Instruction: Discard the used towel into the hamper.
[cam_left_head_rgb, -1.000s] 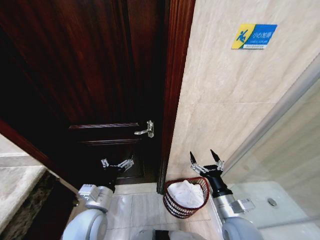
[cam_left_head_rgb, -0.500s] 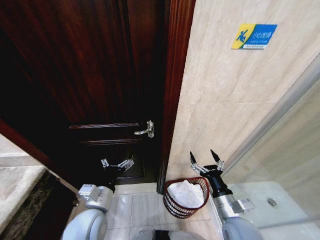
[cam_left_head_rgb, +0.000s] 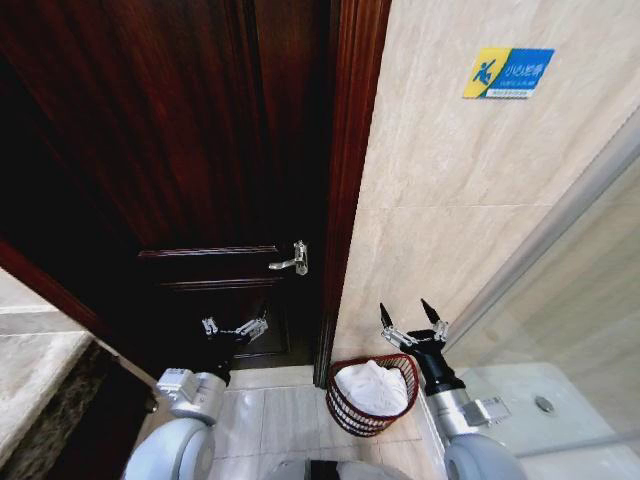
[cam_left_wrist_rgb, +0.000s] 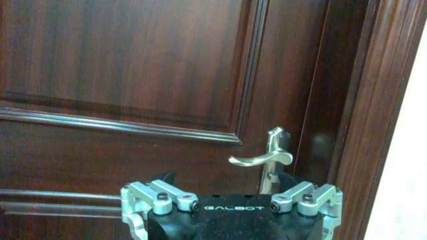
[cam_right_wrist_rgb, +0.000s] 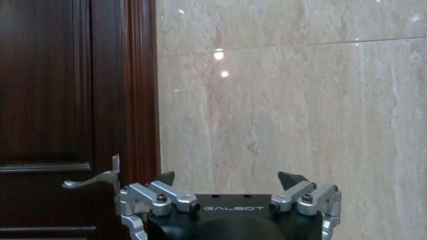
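The hamper (cam_left_head_rgb: 345, 410), a round reddish-brown slatted basket, stands on the floor by the door frame. A crumpled white towel (cam_left_head_rgb: 372, 387) lies inside it. My right gripper (cam_left_head_rgb: 411, 313) is raised just above and to the right of the hamper's rim, open and empty, facing the marble wall. In front of the dark door, to the left of the hamper, my left gripper (cam_left_head_rgb: 235, 326) is held up and stands open with nothing in it.
A dark wooden door (cam_left_head_rgb: 180, 170) with a silver lever handle (cam_left_head_rgb: 292, 260) fills the left side. The marble wall (cam_left_head_rgb: 470, 200) carries a blue and yellow sign (cam_left_head_rgb: 508, 72). A glass shower panel (cam_left_head_rgb: 570, 300) is at right, a stone counter (cam_left_head_rgb: 35, 380) at far left.
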